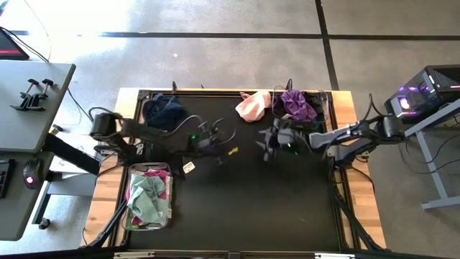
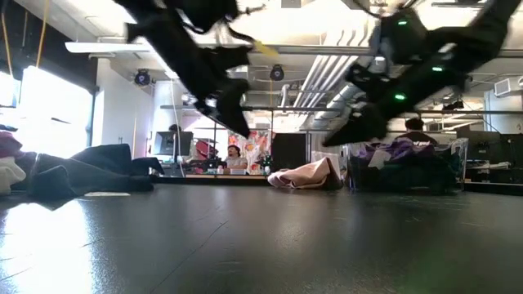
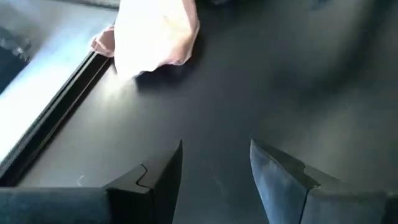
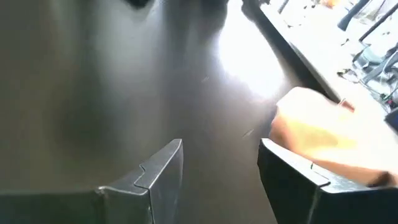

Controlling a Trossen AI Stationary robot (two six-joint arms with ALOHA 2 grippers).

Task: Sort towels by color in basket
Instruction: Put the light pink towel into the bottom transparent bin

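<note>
Black matting covers the worktop (image 1: 237, 208), and across it the towels are seen in four groups: a navy heap (image 1: 164, 111) at the far left corner, a purple heap (image 1: 297, 105) in a clear bin at the far right, a pink towel (image 1: 253, 106) lying loose between them at the far edge, and a mixed teal and magenta pile in the wire basket (image 1: 169, 196) at the near left. Both arms are held above the middle of the worktop, nothing being carried by either. The left pincer (image 1: 215, 147) is seen with its fingers parted and empty, though whether they are mid-closing cannot be told; the right pincer (image 1: 269, 144) is spread wide and likewise empty. The pink towel is judged the likely next target: it lies beyond both pincers toward the far edge, between them, the right arm appearing slightly nearer. It is crumpled, so its long axis can only be guessed as running roughly along the far edge, and no clear pointing direction is shown.
</note>
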